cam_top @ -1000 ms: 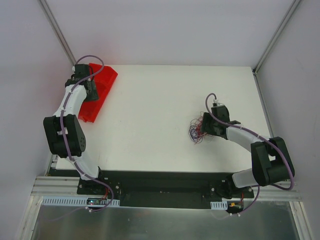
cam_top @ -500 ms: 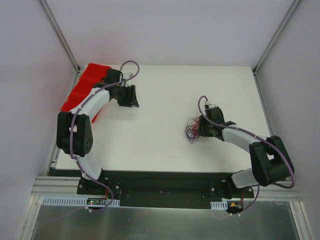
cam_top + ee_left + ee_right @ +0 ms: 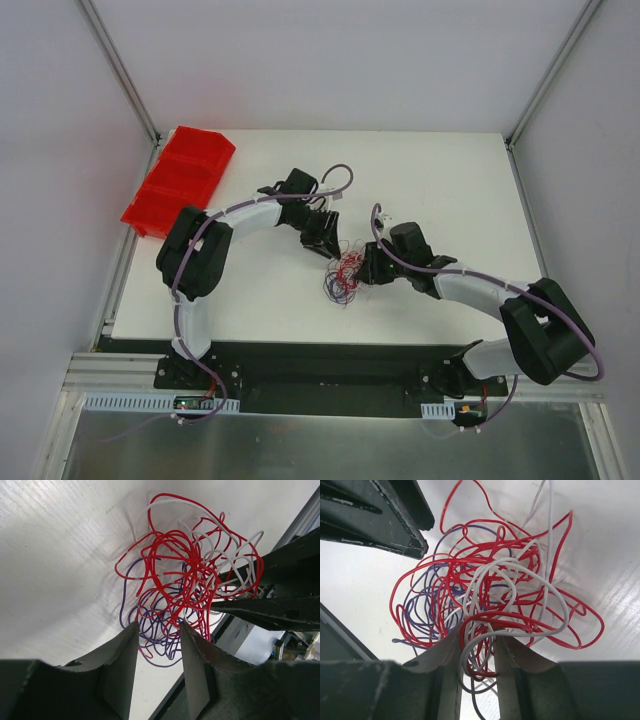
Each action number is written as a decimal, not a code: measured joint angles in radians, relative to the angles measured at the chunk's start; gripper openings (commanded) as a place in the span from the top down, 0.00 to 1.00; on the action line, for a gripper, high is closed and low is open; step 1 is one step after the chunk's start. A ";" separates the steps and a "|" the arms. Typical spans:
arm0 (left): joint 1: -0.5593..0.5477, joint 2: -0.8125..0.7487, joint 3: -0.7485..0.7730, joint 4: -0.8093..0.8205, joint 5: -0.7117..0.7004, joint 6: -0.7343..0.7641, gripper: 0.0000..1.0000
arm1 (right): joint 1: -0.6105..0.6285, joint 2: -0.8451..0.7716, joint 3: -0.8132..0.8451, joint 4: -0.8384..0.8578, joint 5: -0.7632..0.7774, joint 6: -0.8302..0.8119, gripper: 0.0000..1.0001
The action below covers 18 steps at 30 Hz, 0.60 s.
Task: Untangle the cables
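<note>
Moved since 1 s ago: left arm swung off the red bin over to mid-bench, right arm reached further left, and the cables shifted left with it.

L→R from the top cam:

- Red bin sits at the far-left edge of the bench, well apart from everything else.
- Next, the left end effector is just beside the tangle on its far-left side, tips pointing at it. Its fingers are spread w/ a clear gap. A few purple + red loops dip into that gap, nothing pinched that we can see.
- Cables lie on the bench near centre as one loose knot. Mostly red, purple strands on the near-left side, pale white ones toward the right.
- Then the right end effector is at the tangle's right side, in among the loops. Its fingers are nearly together w/ a narrow gap, and white + red strands run through it. We can't tell if those are clamped or just threaded.
- Both sets of tips are near each other w/ the tangle between them. Each wrist cam shows the other unit's dark fingers at the knot's far side.
</note>
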 measured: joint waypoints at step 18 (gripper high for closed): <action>-0.032 0.001 0.001 0.003 -0.045 0.001 0.56 | 0.000 0.000 -0.023 0.037 0.029 -0.036 0.67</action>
